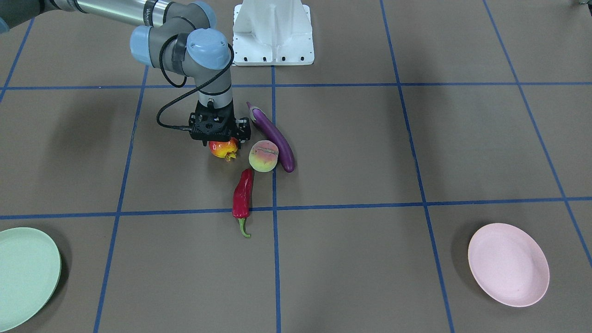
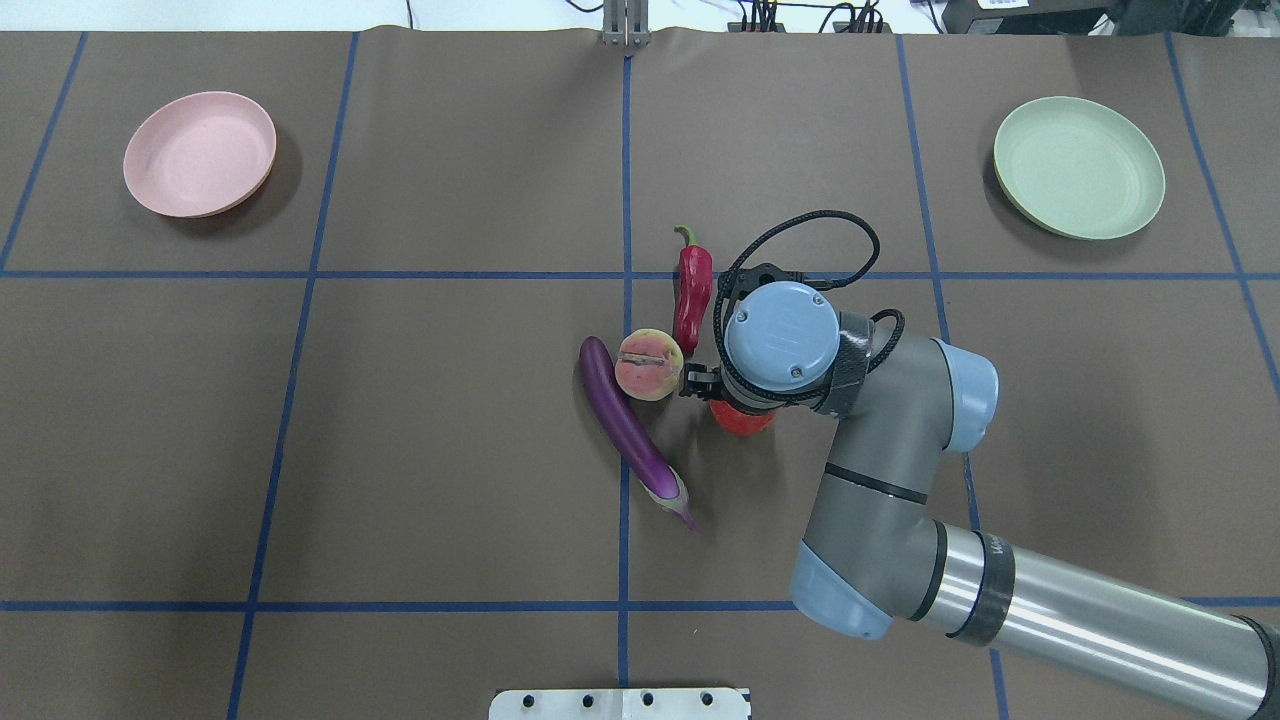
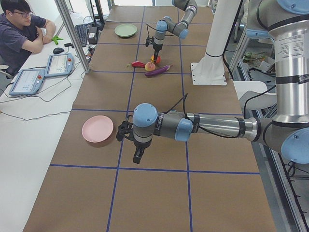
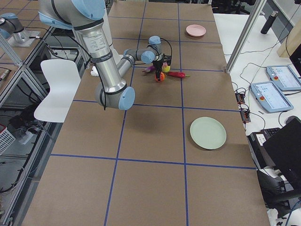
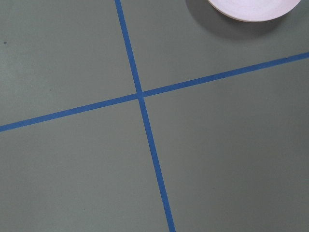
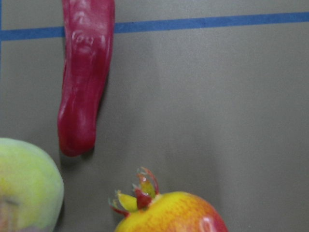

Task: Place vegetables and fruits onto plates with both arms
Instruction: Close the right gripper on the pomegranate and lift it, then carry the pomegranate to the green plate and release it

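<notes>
Pomegranate-like fruit (image 1: 223, 149) sits directly under my right end effector (image 1: 219, 134). The fingers are apart around it, but I cannot tell if they are clamped on it. Just beside it on the worktop (image 1: 370, 152) are the peach (image 1: 263, 156), touching the eggplant (image 1: 274, 136), and the red chili pepper (image 1: 243, 194). The mint green plate (image 1: 23, 273) and the pink plate (image 1: 508, 264) lie well apart – at opposite ends. My left end effector (image 3: 138, 157) hangs near the pink plate – its state I cannot tell.
</notes>
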Tool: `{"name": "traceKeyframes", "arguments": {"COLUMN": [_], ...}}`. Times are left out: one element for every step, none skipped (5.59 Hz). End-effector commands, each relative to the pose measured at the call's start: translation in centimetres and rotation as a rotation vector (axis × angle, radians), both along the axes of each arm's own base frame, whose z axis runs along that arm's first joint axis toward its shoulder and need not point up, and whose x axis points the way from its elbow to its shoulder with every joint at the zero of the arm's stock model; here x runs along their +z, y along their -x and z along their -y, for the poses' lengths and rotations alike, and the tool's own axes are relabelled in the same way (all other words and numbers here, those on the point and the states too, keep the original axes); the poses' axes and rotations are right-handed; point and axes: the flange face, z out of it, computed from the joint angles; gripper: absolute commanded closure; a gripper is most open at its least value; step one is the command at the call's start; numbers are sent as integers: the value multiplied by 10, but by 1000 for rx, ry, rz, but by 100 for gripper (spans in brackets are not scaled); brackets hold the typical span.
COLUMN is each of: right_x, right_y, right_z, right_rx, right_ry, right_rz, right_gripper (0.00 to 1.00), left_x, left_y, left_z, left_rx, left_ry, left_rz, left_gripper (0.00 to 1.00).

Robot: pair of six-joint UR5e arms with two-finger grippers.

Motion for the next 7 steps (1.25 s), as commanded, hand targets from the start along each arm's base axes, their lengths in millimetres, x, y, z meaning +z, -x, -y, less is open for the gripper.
{"name": "traceKeyframes", "arguments": {"right_x": [-9,-23,-29,-18,27,80,138], "right_y": [-6,-33,-77,-144,-213,-255,-298], "right_z": [-3,12,50,103,151,200,241], "right_rx": [-5,6,-8,-108,-228,-350,-456], "right_ry": [-27,-13,14,-57,-116,-170,-255], "right_rz": [13,59,103,109,90,45,27], "right_gripper": [99,100,100,100,100,100,100], "left_x": [0,-1,-8,-14,-13,-13,-12], "left_y": [0,0,0,0,-1,-2,-2], "left_z": [0,0,4,13,13,12,12], "left_rx": [0,-1,-4,-4,-3,-1,-1], "left_ry": [0,0,-15,-29,-26,-26,-23], "left_rz": [0,0,-1,-1,0,-1,-1], "left_gripper": [0,0,0,0,0,0,0]}}
